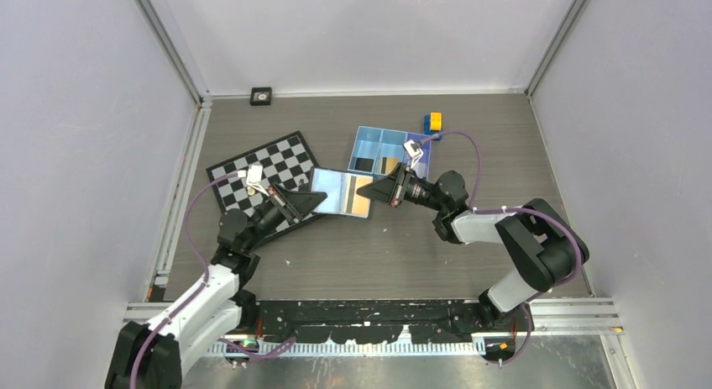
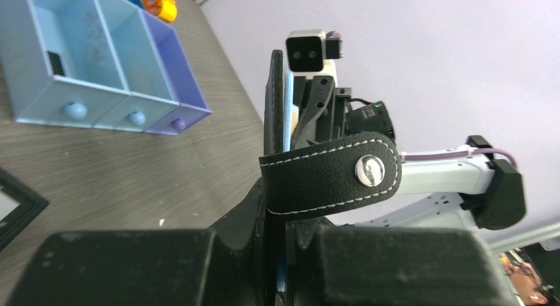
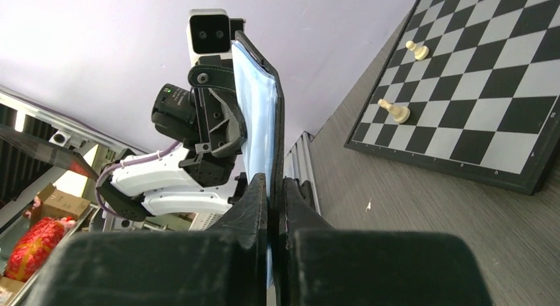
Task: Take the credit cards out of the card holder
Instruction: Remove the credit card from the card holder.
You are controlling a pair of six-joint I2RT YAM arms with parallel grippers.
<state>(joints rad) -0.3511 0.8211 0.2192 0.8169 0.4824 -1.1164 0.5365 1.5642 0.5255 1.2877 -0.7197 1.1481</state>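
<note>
1. Two robot arms meet over the middle of a grey wood-grain desk (image 1: pixel 378 254). Between them they hold an open black card holder (image 1: pixel 340 192), just in front of a light-blue three-compartment tray (image 1: pixel 369 141). The holder does not touch the desk.
2. The left end effector (image 1: pixel 317 201) is clamped almost closed on the holder's left edge. It grips right beside a black leather strap (image 2: pixel 330 176) with white stitching and a metal snap.
3. The right end effector (image 1: pixel 361 190) is closed tight on the opposite, right edge. The holder's pale blue lining runs down between its fingers (image 3: pixel 254 207). Whether it pinches a card as well as the cover cannot be told.
4. One gold-orange credit card (image 1: pixel 359 206) shows on the holder's right half, next to the right fingertips. No second card can be made out.
5. The card looks thin, flat and smooth, so it is probably light, stiff and slippery. It should be pinched across its flat faces at an exposed edge and slid straight out along its pocket.
6. The holder looks soft and hinged at its fold, so it will likely flex unless the left side braces it.
7. A chessboard (image 1: pixel 260 175) with pale chess pieces (image 3: pixel 396 110) lies to the left, and yellow-and-blue toy blocks (image 1: pixel 432 123) sit beyond the tray.
</note>
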